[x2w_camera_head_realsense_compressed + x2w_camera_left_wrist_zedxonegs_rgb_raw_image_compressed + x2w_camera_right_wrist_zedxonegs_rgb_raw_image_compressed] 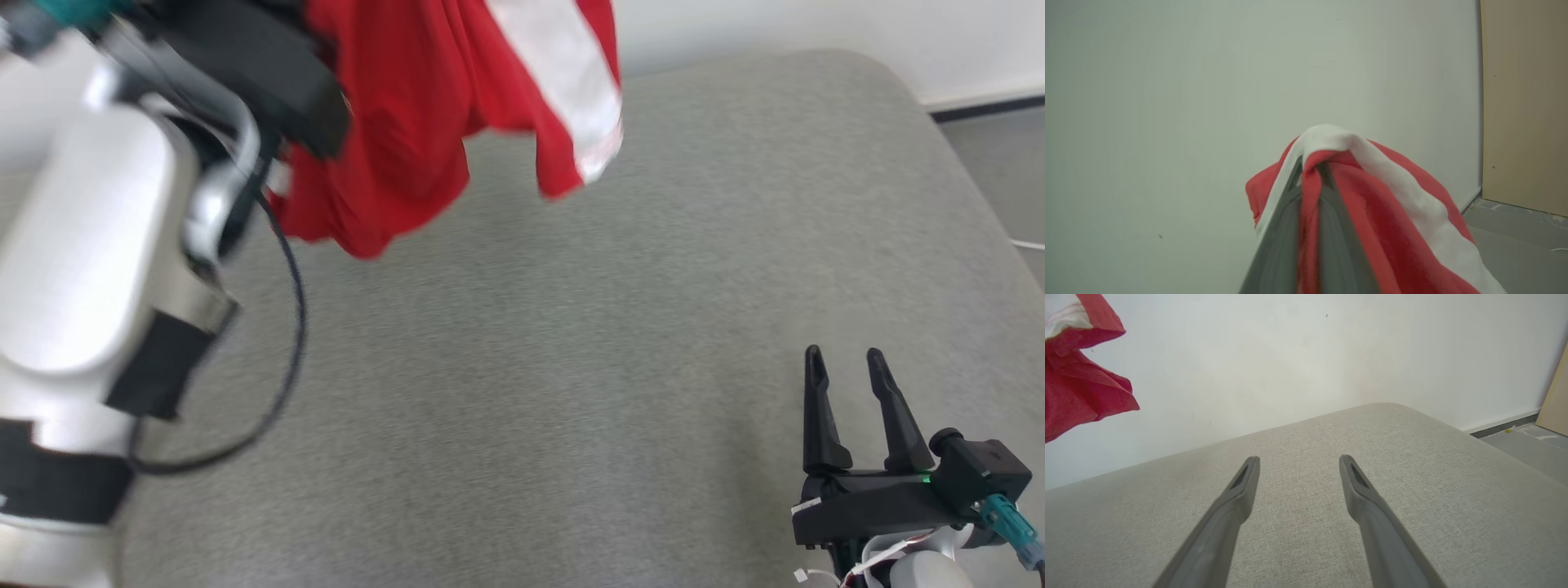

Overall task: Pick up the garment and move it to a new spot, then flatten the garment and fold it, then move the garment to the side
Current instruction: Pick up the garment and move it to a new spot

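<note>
The garment [424, 106] is red cloth with a broad white stripe, hanging in the air at the top of the head view, above the grey cushioned surface [571, 367]. In the left wrist view my left gripper [1310, 169] is shut on a bunched fold of the garment [1392, 212], which drapes over and beside the two fingers. My raised left arm [90, 269] fills the left of the head view. My right gripper [845, 363] stands open low at the right, just above the surface, with nothing between its fingers [1241, 486]. A corner of the garment [1081, 384] hangs at that wrist view's upper left.
The grey surface has a rounded far right corner [890, 73] and drops off to a grey floor [996, 163] on the right. A white wall [1306, 355] stands behind it. A tan board [1523, 102] leans by the wall. A black cable [286, 343] loops from my left arm.
</note>
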You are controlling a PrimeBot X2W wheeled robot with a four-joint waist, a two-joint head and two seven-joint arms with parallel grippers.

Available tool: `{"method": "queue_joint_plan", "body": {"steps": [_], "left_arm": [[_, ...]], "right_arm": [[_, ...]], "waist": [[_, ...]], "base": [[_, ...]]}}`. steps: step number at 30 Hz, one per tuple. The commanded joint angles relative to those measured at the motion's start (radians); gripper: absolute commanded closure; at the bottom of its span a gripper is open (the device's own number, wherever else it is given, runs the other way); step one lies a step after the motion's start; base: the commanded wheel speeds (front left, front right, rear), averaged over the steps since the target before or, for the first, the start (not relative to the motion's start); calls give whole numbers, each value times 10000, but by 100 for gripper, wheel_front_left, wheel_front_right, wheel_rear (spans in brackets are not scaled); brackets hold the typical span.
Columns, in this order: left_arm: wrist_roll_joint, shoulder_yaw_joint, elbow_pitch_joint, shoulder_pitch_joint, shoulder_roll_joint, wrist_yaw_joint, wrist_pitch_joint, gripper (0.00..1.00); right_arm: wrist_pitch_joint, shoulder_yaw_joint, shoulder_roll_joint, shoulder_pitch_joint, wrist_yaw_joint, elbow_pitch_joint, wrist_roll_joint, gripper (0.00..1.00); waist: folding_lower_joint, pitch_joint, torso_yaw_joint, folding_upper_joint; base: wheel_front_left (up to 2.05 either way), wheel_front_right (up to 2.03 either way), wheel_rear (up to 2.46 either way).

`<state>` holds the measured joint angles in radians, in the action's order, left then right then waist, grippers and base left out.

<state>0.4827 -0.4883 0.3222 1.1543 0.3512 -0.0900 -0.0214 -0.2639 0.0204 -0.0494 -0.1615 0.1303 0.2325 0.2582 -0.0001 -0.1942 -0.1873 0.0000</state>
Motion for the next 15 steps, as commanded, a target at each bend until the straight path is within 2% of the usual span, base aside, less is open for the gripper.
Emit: {"method": "queue_joint_plan", "body": {"steps": [1, 8, 15], "left_arm": [[159, -105, -70, -556, -236, 132, 113, 100], [658, -432, 166, -2635, -1103, 541, 779, 100], [888, -980, 841, -4947, -1306, 608, 1345, 100]], "right_arm": [[-5, 85, -12, 147, 9, -93, 27, 0], [-6, 205, -12, 149, 9, -213, -75, 0], [-7, 159, -16, 185, 9, -166, -169, 0]], "waist": [[1, -133, -804, 0], [1, -218, -699, 0], [1, -189, -285, 0]], "base": [[0, 0, 0], [0, 0, 0], [0, 0, 0]]}}
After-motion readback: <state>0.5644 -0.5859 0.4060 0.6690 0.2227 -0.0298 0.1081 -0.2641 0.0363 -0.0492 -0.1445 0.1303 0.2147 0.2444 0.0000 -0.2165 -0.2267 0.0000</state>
